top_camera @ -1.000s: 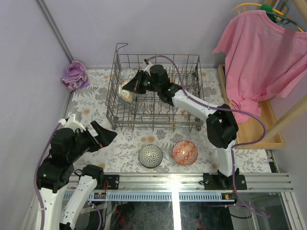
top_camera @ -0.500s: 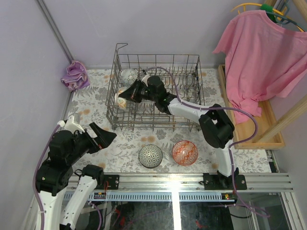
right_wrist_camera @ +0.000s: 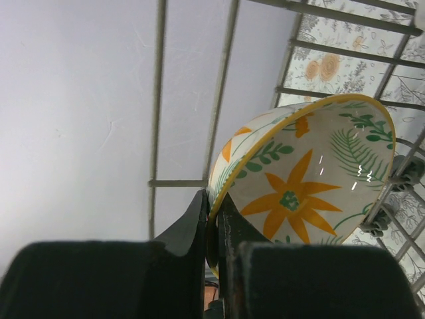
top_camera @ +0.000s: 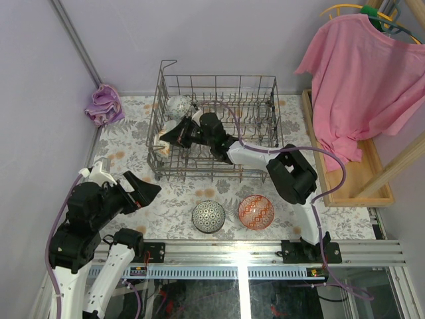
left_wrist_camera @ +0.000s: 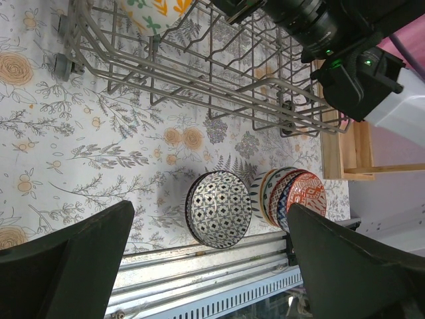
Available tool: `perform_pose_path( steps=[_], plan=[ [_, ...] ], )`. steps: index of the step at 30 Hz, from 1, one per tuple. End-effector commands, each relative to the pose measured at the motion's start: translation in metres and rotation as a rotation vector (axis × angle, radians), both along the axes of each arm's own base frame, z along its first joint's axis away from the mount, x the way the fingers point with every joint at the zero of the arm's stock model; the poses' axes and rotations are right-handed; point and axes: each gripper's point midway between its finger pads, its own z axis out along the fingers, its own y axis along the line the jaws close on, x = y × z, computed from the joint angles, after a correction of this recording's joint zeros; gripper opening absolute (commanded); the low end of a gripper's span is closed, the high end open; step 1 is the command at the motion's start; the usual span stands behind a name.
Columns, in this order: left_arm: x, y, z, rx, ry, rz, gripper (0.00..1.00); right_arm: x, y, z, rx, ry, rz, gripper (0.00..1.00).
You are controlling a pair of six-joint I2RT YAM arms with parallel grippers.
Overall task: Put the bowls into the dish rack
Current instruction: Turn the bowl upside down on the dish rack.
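My right gripper is shut on the rim of a white bowl with orange flowers and green leaves. It holds the bowl tilted, low inside the dish rack at the left front corner. In the top view the right gripper hides most of that bowl. A grey patterned bowl stands at the rack's back left. On the table in front lie a black-and-white bowl and a stack topped by a red bowl. My left gripper hangs open over the table, left of them, with nothing between its fingers.
A purple cloth lies at the back left by the wall. A pink shirt hangs at the right over a wooden tray. A metal rail runs along the near edge. The rack's raised wire loop stands at its back left corner.
My right gripper has carried the flowered bowl left and down, toward the rack's left front corner. The left arm has barely shifted.
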Motion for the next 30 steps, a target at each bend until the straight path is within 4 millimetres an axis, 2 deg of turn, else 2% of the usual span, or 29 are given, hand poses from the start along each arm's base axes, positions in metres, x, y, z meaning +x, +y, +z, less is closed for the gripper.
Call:
perform_pose_path(
  steps=[1, 18, 27, 28, 30],
  plan=[
    [-0.017, -0.012, 0.002, -0.035, 0.019, -0.087, 1.00, -0.003, 0.006, 0.032, 0.114, -0.060, 0.018, 0.00],
    [-0.016, -0.011, 0.001, -0.027, 0.023, -0.084, 1.00, 0.004, 0.012, -0.002, 0.104, 0.043, 0.005, 0.00],
    [-0.015, -0.011, -0.001, -0.026, 0.029, -0.080, 1.00, 0.008, 0.011, -0.007, -0.042, 0.068, -0.008, 0.02],
    [-0.014, -0.011, 0.000, -0.027, 0.027, -0.079, 1.00, 0.007, 0.010, -0.013, -0.070, 0.080, -0.008, 0.02],
    [-0.014, -0.011, -0.001, -0.026, 0.030, -0.079, 1.00, 0.009, 0.011, -0.005, -0.068, 0.070, -0.004, 0.02]
  ],
)
